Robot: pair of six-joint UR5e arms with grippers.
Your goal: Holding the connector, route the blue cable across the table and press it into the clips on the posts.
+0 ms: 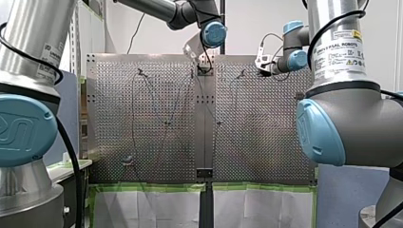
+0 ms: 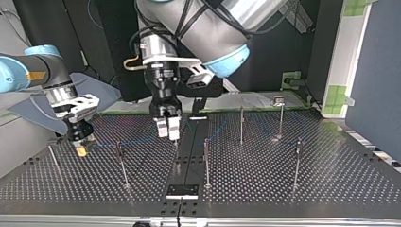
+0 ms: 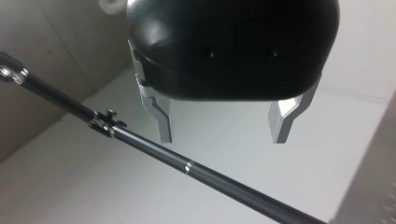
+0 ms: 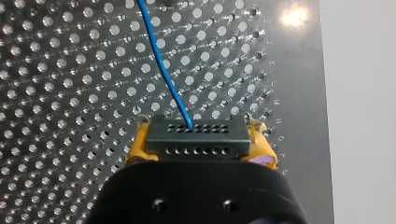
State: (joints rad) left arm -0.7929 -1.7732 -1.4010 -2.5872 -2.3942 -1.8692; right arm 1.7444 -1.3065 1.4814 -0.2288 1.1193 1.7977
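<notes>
Evidently routing was in hand: my right gripper [image 4: 201, 140] clamped the connector [image 4: 196, 135] near the tabletop's [image 4: 70, 93] edge, blue cable [image 4: 163, 70] trailing inward; my left gripper [image 3: 222, 123] stood wide and empty by a post [image 3: 154, 149]; next, I judged, the cable needed lining over a clip [image 2: 278, 100].

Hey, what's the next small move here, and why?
Probably ease my right hand toward the post next to it and lower the blue cable at its clip. That hand is shut on the connector, the cable runs off over the table, and my left hand is open, holding nothing.
</notes>
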